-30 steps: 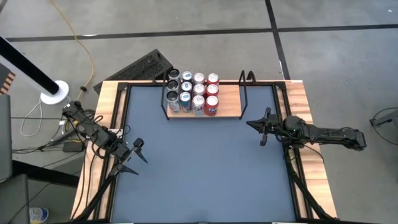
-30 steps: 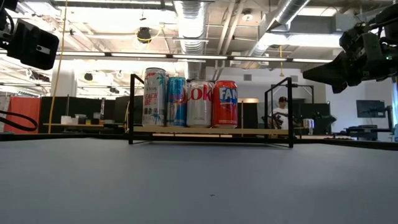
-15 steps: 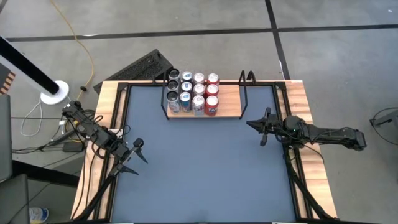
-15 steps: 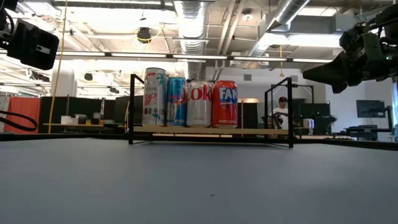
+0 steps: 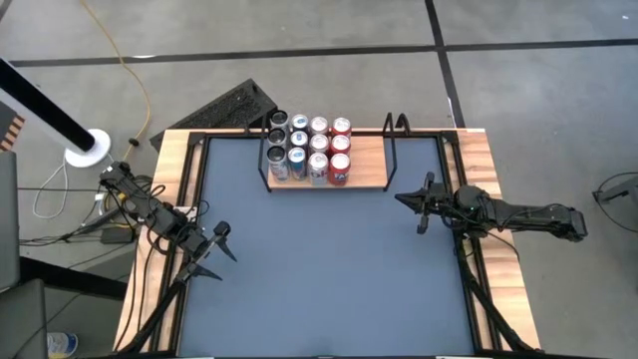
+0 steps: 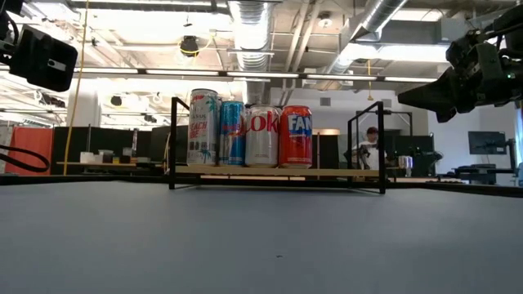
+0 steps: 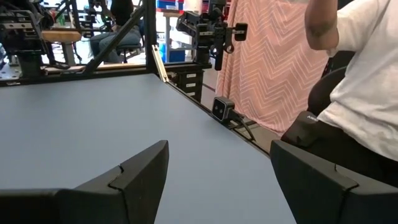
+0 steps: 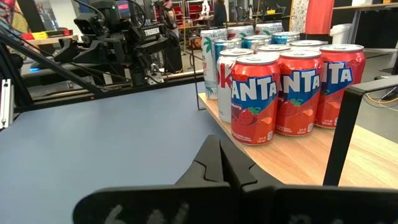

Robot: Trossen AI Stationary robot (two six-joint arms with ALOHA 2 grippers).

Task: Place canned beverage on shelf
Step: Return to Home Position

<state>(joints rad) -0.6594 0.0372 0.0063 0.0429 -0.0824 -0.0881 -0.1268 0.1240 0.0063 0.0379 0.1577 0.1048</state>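
Several cans stand upright in rows on the left part of the shelf, a light-wood board with black rod uprights at the table's far edge. The right part of the board is bare. In the low view the front row of cans stands on the board. The red cans show in the right half of the right wrist view. My left gripper hovers open near the table's left edge, nothing between its fingers. My right gripper hovers shut near the right edge, level with the shelf's right end, holding nothing.
The blue-grey table top lies between the two arms, framed by a light-wood rim. A person in a white shirt sits just past the table's edge, in the left wrist view. A black upright of the shelf stands close beside my right gripper.
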